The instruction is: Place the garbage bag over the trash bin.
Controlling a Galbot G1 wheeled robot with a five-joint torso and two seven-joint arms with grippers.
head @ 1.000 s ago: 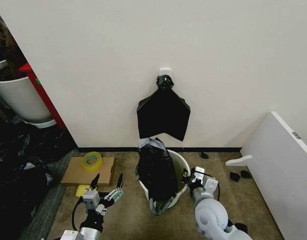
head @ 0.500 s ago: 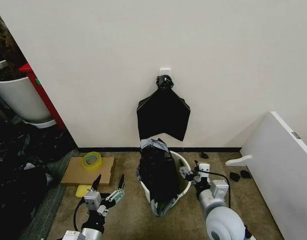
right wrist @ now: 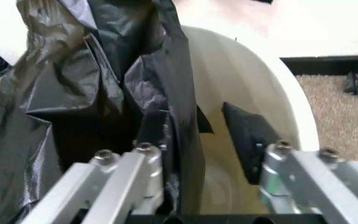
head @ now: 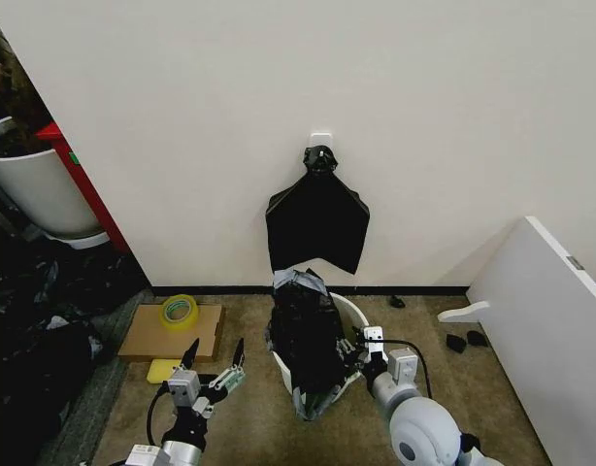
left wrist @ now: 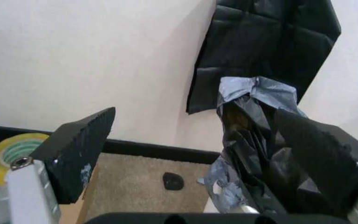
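Black padded fingers of the right gripper (right wrist: pixel 195 140) stand spread apart at the rim of the small round white plastic trash bin (right wrist: pixel 272 93); 1 finger sits against the glossy film, the other (right wrist: pixel 249 135) lies inside the bin, clear of the film. I cannot tell whether any plastic is pinched between them. In the head view the right gripper (head: pixel 359 347) is at the bin's right edge.

Directly ahead of this claw hangs the thin, wrinkled, glossy black garbage bag (head: pixel 303 340), draped over the left part of the trash bin (head: pixel 348 311) and rising above it in a crumpled peak; the right part of the rim is bare white.

Well apart on the other side of the bin, the left gripper (head: pixel 212 356) hovers over the beige carpet (head: pixel 245 417) with its 2 fingers wide and empty. Just beyond it lie a flat brown cardboard sheet (head: pixel 143 335) and a yellow tape roll (head: pixel 179 311). On the wall (head: pixel 230 116) behind the bin hangs a flat matte black bag bunch (head: pixel 317 221).
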